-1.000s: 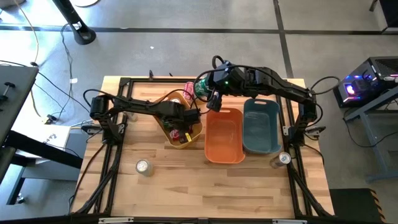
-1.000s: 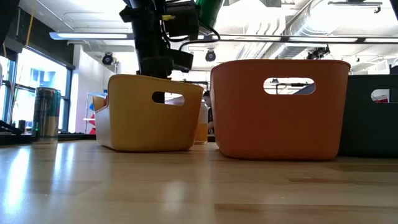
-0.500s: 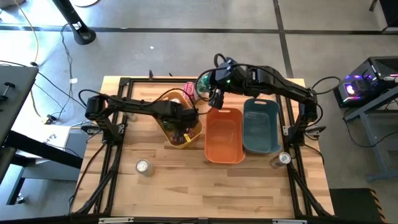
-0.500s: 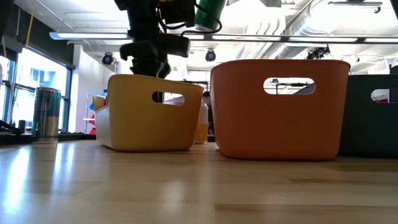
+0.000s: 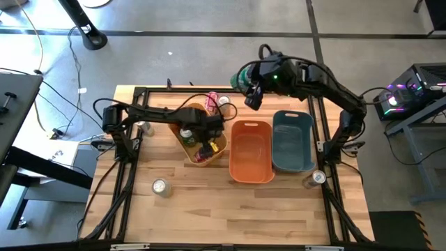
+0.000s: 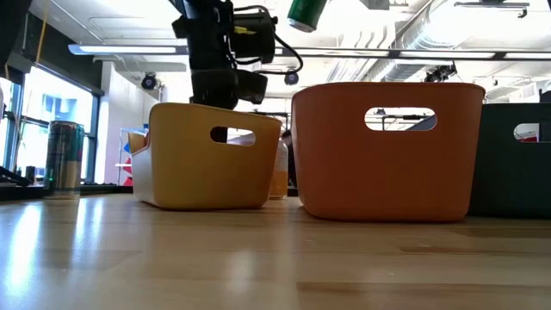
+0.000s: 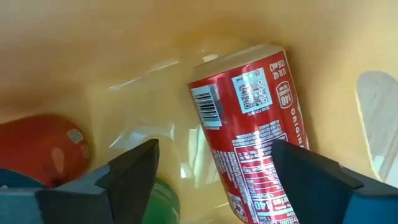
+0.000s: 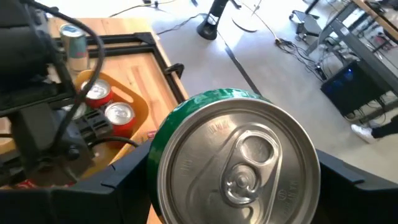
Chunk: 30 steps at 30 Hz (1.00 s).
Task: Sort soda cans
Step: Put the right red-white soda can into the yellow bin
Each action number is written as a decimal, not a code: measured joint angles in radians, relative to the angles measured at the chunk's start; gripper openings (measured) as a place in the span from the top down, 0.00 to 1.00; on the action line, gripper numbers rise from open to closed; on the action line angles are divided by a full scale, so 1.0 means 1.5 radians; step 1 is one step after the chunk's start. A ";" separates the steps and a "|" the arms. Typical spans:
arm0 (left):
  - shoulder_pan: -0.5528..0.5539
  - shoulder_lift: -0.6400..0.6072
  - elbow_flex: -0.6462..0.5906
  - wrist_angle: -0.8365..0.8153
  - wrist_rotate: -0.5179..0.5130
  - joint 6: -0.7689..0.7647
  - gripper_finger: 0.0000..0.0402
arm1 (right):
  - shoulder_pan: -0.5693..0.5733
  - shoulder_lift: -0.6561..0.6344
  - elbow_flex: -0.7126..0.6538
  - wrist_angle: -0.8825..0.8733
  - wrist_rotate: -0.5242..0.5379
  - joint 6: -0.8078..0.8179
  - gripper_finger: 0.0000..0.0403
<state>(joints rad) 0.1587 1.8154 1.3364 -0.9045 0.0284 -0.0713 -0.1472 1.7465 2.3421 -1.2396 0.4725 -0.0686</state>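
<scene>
The right hand (image 5: 249, 85) is raised above the worktop's (image 5: 230, 209) far edge, beyond the orange bin (image 5: 251, 155), and grips a green can (image 8: 235, 163) between its two fingers; in the low view that can (image 6: 306, 12) hangs tilted, high over the bins. The left hand (image 5: 207, 139) is down in the yellow bin (image 6: 207, 157), its fingers (image 7: 134, 167) spread wide with a red can (image 7: 258, 118) lying on its side on the bin floor between them, not gripped. Another red can (image 7: 43, 149) and something green (image 7: 163, 200) lie close by in that bin, and the right wrist view shows two silver tops (image 8: 109, 102) upright there. A pink can (image 5: 212, 101) lies on its side and one more can (image 5: 224, 102) stands just past the yellow bin's far end. The teal bin (image 5: 293, 143) sits right beside the orange one. Single cans stand apart on the worktop: one near the front left (image 5: 161, 187), one at the front right by the teal bin (image 5: 318, 178), one at the left (image 5: 145, 127) by the left arm's base
</scene>
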 joint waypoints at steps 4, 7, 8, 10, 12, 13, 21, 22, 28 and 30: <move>0.011 -0.004 0.001 -0.020 -0.030 -0.005 0.24 | -0.004 -0.001 0.000 -0.004 -0.002 0.004 0.29; 0.013 -0.004 0.020 -0.074 -0.096 -0.004 0.24 | -0.003 -0.001 0.000 -0.012 -0.007 0.005 0.29; 0.011 -0.005 0.028 -0.092 -0.118 -0.003 0.24 | -0.003 -0.001 0.000 -0.011 -0.008 0.005 0.29; 0.004 -0.006 0.045 -0.109 -0.141 0.001 0.24 | -0.004 -0.002 0.000 -0.012 -0.008 0.002 0.29; -0.005 -0.011 0.054 -0.107 -0.124 0.001 0.24 | -0.004 -0.002 0.000 -0.012 -0.008 0.001 0.29; -0.009 -0.016 0.056 -0.095 -0.101 -0.004 0.24 | -0.004 -0.002 0.000 -0.013 -0.008 0.001 0.29; -0.037 -0.020 0.018 -0.005 -0.039 -0.050 0.24 | -0.002 -0.002 0.000 -0.041 -0.008 0.011 0.29; -0.038 -0.020 0.004 0.005 -0.036 -0.061 0.24 | -0.002 -0.002 0.000 -0.043 -0.008 0.011 0.29; -0.037 -0.020 -0.096 0.108 -0.030 -0.107 0.24 | -0.002 -0.002 0.000 -0.043 -0.009 0.011 0.29; -0.037 -0.024 -0.118 0.131 -0.030 -0.109 0.24 | -0.002 -0.002 0.000 -0.043 -0.011 0.011 0.29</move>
<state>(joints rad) 0.1032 1.7788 1.1598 -0.7080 -0.0160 -0.2343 -0.1501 1.7432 2.3421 -1.3048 0.4558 -0.0521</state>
